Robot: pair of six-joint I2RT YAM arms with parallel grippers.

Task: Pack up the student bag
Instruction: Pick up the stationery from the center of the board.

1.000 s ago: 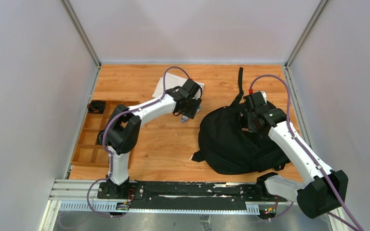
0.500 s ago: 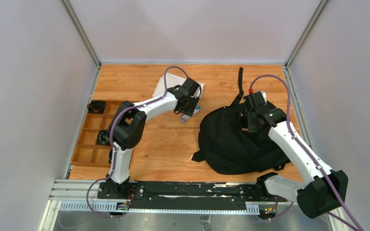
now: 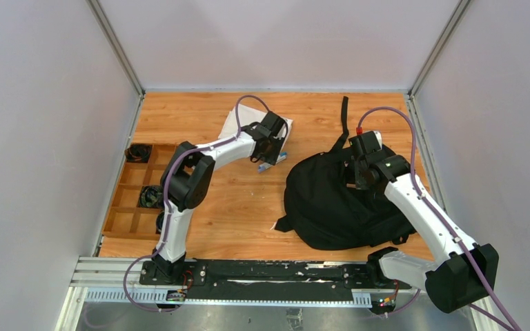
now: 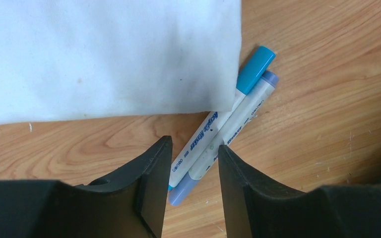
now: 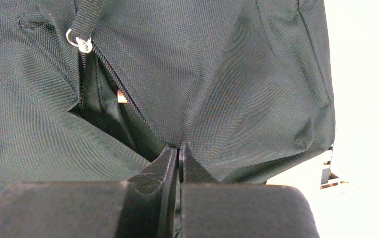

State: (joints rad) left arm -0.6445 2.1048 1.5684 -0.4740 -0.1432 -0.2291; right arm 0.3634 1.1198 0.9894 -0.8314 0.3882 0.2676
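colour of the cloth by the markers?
Plain white cloth; best in the left wrist view.

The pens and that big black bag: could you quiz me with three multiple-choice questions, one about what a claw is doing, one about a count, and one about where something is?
1. The right claw is:
A. wide open in the air
B. shut on fabric of the student bag
C. shut on a cup

2. How many pens lie in front of the left claw?
A. two
B. one
C. five

3. Where do those pens lie?
A. in a drawer
B. on top of a book
C. on the wooden table, at a corner of the white cloth

Answers:
1 B: the right wrist view shows it closed tight on black fabric.
2 A: one has a teal cap, the other a lilac one.
3 C: the left wrist view shows wood under them and the cloth corner meeting them.
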